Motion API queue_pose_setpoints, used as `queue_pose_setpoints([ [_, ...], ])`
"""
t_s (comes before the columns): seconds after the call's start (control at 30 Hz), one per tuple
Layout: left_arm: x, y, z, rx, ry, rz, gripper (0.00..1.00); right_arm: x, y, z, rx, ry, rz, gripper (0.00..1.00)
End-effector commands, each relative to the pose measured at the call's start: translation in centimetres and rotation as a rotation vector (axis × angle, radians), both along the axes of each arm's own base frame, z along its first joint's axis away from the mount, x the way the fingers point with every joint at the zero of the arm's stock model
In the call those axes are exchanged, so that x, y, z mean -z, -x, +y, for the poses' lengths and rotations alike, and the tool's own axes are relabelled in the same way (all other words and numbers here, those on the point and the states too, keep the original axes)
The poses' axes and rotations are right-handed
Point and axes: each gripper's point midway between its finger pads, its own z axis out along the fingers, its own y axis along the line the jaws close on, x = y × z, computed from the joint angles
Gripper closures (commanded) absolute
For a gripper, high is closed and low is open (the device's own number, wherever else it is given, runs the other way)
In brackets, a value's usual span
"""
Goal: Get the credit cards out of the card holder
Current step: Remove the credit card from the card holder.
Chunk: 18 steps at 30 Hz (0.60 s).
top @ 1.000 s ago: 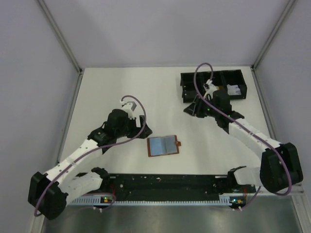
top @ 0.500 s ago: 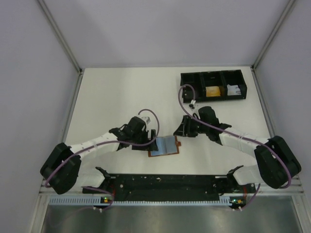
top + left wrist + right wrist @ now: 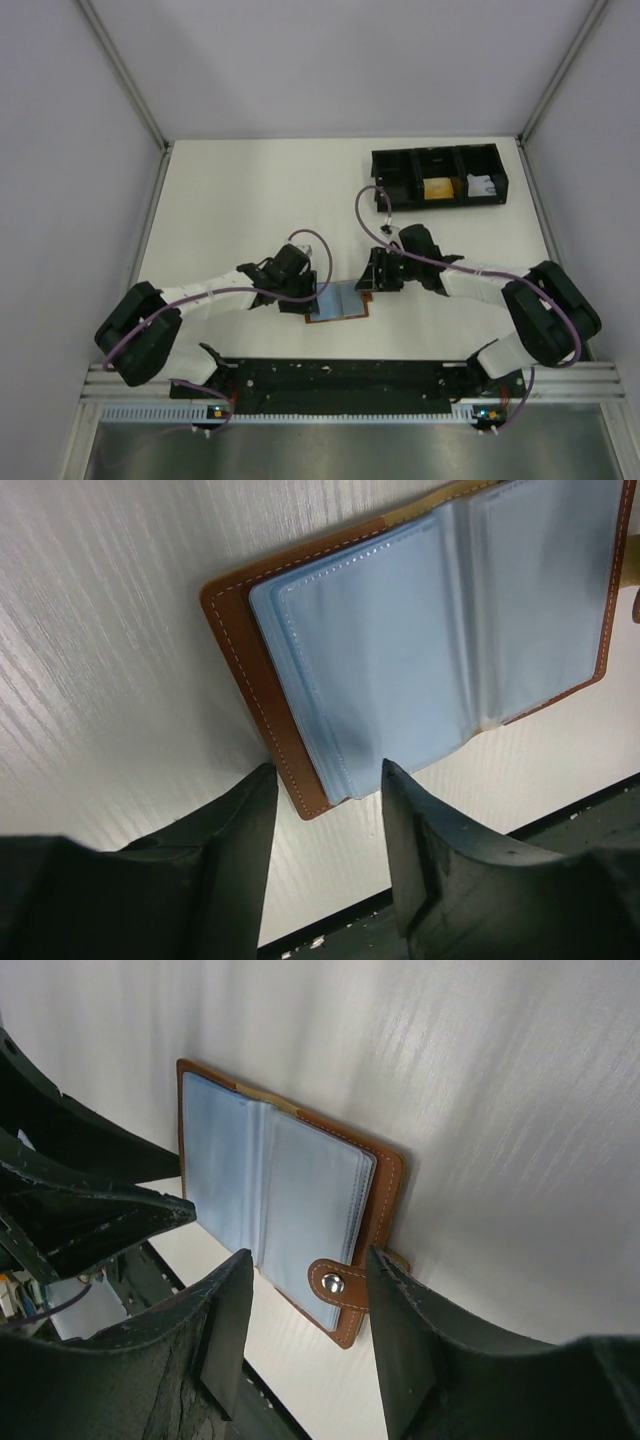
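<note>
**Both end effectors poised at the open card holder**

The card holder (image 3: 337,301) lies open, blue sleeves (image 3: 420,650) up, at the near middle of the counter (image 3: 230,200). The left end effector (image 3: 327,775), fingers spread, straddles its left corner. The right end effector (image 3: 308,1258), also spread, straddles the snap tab (image 3: 335,1282). This looks like the approach; next, probably pin one cover and pinch a card out.

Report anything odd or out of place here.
Nothing stands out. The card holder lies open and flat on the table, with the left tool and right tool open at its opposite ends.
</note>
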Motion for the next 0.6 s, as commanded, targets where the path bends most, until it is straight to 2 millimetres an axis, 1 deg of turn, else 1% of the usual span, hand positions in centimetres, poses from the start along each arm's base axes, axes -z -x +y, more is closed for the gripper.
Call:
queue_pose_setpoints([
  [0.0,0.9,-0.1,0.0,-0.015,-0.021,0.006,0.53,-1.1,-0.9,1.5,-0.044,-0.035,-0.055,0.51],
  [0.03,1.0,0.0,0.0,-0.015,-0.021,0.009,0.53,-1.0,-0.9,1.6,-0.044,-0.033,-0.051,0.51],
  [0.07,1.0,0.0,0.0,-0.016,-0.019,0.011,0.58,-0.7,-0.9,1.6,-0.047,-0.029,-0.046,0.51],
  [0.13,1.2,0.1,-0.1,-0.013,-0.019,0.014,0.63,-0.5,-0.9,1.7,-0.051,-0.029,-0.036,0.51],
  [0.17,1.3,0.1,0.0,-0.014,-0.022,0.015,0.64,-0.3,-0.9,1.7,-0.053,-0.024,-0.034,0.51],
  [0.2,1.4,0.1,0.0,-0.013,-0.022,0.017,0.68,0.0,-0.9,1.6,-0.051,-0.018,-0.028,0.51],
  [0.27,1.5,0.2,0.0,-0.012,-0.02,0.021,0.7,0.4,-0.9,1.5,-0.047,-0.008,-0.024,0.51],
  [0.33,1.6,0.2,-0.1,-0.016,-0.019,0.024,0.75,0.6,-0.7,1.5,-0.05,-0.004,-0.015,0.51],
  [0.37,1.7,0.3,-0.1,-0.014,-0.017,0.027,0.76,0.8,-0.6,1.5,-0.054,-0.004,-0.006,0.51],
  [0.4,1.7,0.3,-0.1,-0.014,-0.017,0.027,0.76,0.8,-0.5,1.6,-0.06,-0.009,-0.003,0.51],
  [0.43,1.8,0.3,-0.2,-0.015,-0.013,0.029,0.8,0.7,-0.5,1.7,-0.064,-0.017,-0.002,0.52],
  [0.57,1.8,0.3,-0.4,-0.013,-0.004,0.031,0.82,0.1,0.0,2.5,-0.1,-0.054,0.012,0.52],
])
